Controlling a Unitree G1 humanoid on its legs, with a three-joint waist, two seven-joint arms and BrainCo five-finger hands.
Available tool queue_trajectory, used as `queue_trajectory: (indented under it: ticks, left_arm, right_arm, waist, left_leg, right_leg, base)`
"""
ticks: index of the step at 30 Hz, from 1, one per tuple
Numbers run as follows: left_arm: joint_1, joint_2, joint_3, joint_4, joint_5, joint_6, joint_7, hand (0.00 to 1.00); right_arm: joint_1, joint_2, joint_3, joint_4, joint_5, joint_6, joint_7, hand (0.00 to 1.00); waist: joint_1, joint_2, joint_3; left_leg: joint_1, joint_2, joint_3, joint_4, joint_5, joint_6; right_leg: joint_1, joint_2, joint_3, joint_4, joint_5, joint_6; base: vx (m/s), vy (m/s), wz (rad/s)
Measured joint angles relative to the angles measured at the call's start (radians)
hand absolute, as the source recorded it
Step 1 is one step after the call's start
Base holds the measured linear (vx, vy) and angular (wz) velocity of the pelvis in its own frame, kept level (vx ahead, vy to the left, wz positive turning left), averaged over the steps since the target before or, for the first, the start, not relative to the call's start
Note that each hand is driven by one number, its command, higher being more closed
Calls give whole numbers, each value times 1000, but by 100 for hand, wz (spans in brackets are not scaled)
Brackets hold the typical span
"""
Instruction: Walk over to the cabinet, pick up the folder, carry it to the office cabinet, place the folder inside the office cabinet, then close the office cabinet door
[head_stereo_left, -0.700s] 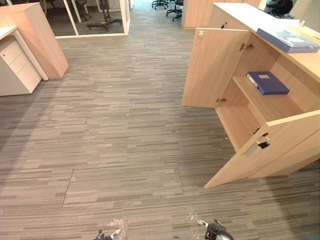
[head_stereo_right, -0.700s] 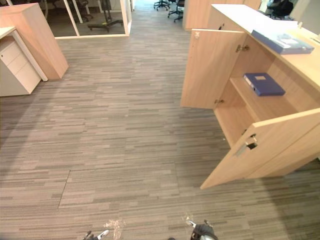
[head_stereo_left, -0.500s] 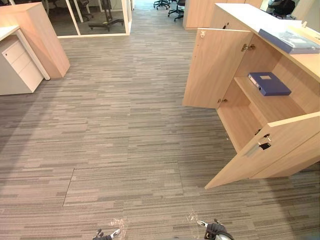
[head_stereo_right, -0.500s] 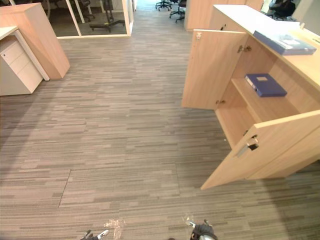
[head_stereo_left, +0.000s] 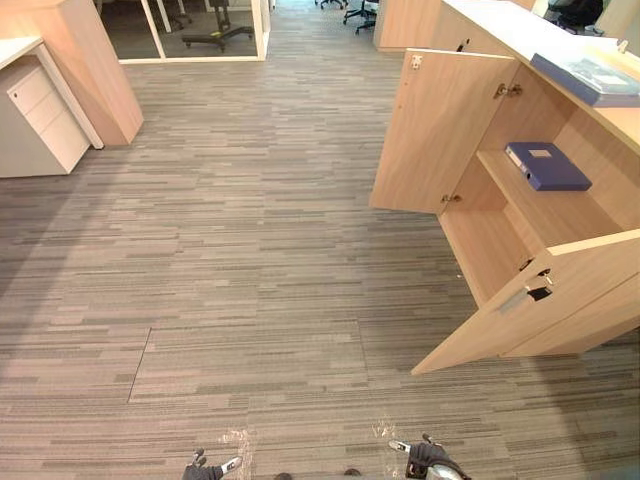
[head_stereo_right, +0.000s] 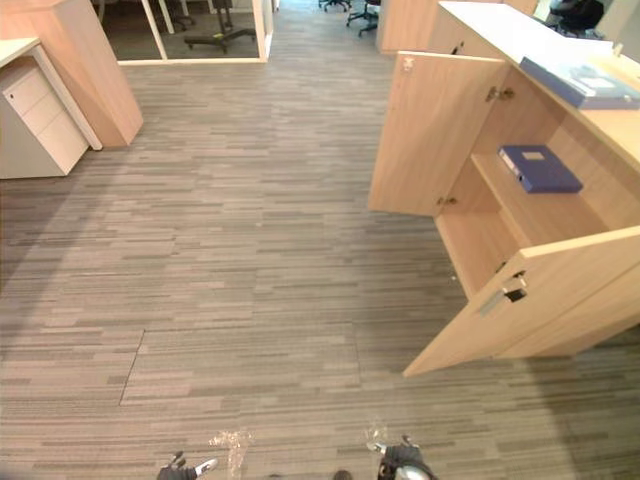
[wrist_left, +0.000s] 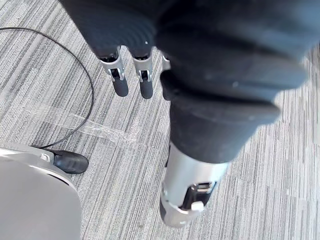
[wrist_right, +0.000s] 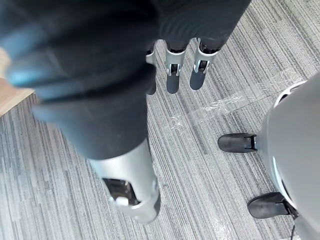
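A dark blue folder (head_stereo_left: 547, 166) lies flat on the middle shelf of the open wooden office cabinet (head_stereo_left: 520, 215) at the right. A second blue folder (head_stereo_left: 590, 78) with a clear cover lies on the cabinet's top. Both cabinet doors stand open: the far door (head_stereo_left: 435, 130) and the near door (head_stereo_left: 540, 300) with its metal handle (head_stereo_left: 520, 297). My left hand (head_stereo_left: 205, 470) and right hand (head_stereo_left: 425, 458) hang low at the bottom edge, far from the cabinet. In the wrist views the left fingers (wrist_left: 120, 80) and right fingers (wrist_right: 172, 75) point down at a slant over the carpet, holding nothing.
Grey striped carpet spreads between me and the cabinet. A white drawer unit (head_stereo_left: 40, 120) and a wooden panel (head_stereo_left: 95, 60) stand at the far left. A glass partition (head_stereo_left: 200, 30) and office chairs (head_stereo_left: 360, 12) are at the back. Clear tape (head_stereo_left: 238, 440) marks the floor by my hands.
The whole picture has shifted slightly, so the camera has moved; the cabinet sits a little higher in view. The folders, doors and hanging hands keep their places.
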Motion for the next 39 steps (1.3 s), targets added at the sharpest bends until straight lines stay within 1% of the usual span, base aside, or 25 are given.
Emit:
queue_trajectory:
  ticks: [14, 30, 31, 32, 33, 34, 35, 36, 37, 38, 39]
  left_arm:
    - [-8, 20, -48, 1, 44, 0, 10, 0]
    - [-9, 23, -47, 9, 43, 1, 7, 0]
    - [-11, 24, -43, 9, 43, 2, 7, 0]
    - [-18, 23, -43, 7, 39, 2, 7, 0]
    - [-20, 21, -42, 3, 30, 1, 7, 0]
    - [-20, 21, -25, -8, 17, 1, 8, 0]
    - [-17, 19, -7, -15, 2, 2, 10, 0]
    - [-15, 10, 13, -23, -3, 2, 12, 0]
    - [8, -11, 56, -42, -28, 0, 18, 0]
    - [13, -11, 55, -41, -35, 1, 18, 0]
    - [19, -13, 58, -40, -44, 1, 19, 0]
  right_arm:
    - [-4, -6, -1, 7, -1, 0, -1, 0]
    - [-5, -8, -1, 9, 0, 0, -1, 0]
    - [-4, -9, -1, 7, 0, 0, -1, 0]
    - [-4, -13, -1, 5, 0, 0, -1, 0]
    - [-4, -20, -1, 5, 0, -1, -1, 0]
    - [-4, -22, 0, 3, 0, -1, -1, 0]
    - [2, -22, 5, -1, 0, -1, -1, 0]
    - [10, -25, 20, -9, 0, 0, -2, 0]
    - [30, -28, 36, -36, 3, -1, -2, 0]
    - [34, -28, 35, -36, 5, -1, -3, 0]
    - [38, -28, 28, -36, 5, -1, -4, 0]
  waist:
    - [-1, 0, 5]
    - [0, 3, 9]
    - [-1, 4, 12]
    - [-4, 12, 22]
    - [-6, 16, 33]
    - [-2, 14, 53]
    - [2, 9, 68]
    - [2, 12, 73]
    - [1, 13, 80]
    - [2, 11, 79]
    - [2, 10, 78]
  left_leg:
    - [1, 0, 0, 2, 0, 0]
    - [-4, 0, -4, 5, -2, 0]
    - [-30, -2, -14, 52, -24, 3]
    - [-79, -1, -25, 154, -72, 0]
    - [-117, 5, -26, 242, -107, -12]
    - [-164, 11, -19, 378, -135, -42]
    - [-207, 19, -3, 511, -141, -53]
    - [-246, 29, 10, 610, -139, -57]
    - [-346, 82, 69, 826, -158, -42]
    - [-364, 99, 84, 841, -182, -33]
    - [-386, 120, 99, 817, -202, -28]
  right_leg:
    - [1, 0, 0, 0, 0, 0]
    - [0, -1, -4, 0, -1, 0]
    - [3, -7, -14, 4, -9, 5]
    - [7, -13, -30, 9, -20, 6]
    - [8, -16, -39, 21, -30, 3]
    - [16, -25, -43, 41, -57, -6]
    - [34, -34, -52, 58, -77, -11]
    - [44, -38, -57, 68, -85, -12]
    - [64, -54, -54, 100, -113, -8]
    - [69, -61, -52, 105, -119, -1]
    - [72, -73, -46, 109, -125, 9]
  base:
    - [0, 0, 0]
    - [0, 0, 1]
    - [17, 8, 28]
    - [8, 18, 36]
    - [-23, 50, 36]
    - [-55, 73, 24]
    - [-46, 72, 15]
    - [19, 79, 2]
    - [70, 69, -3]
    - [127, 108, -7]
    - [116, 104, -8]
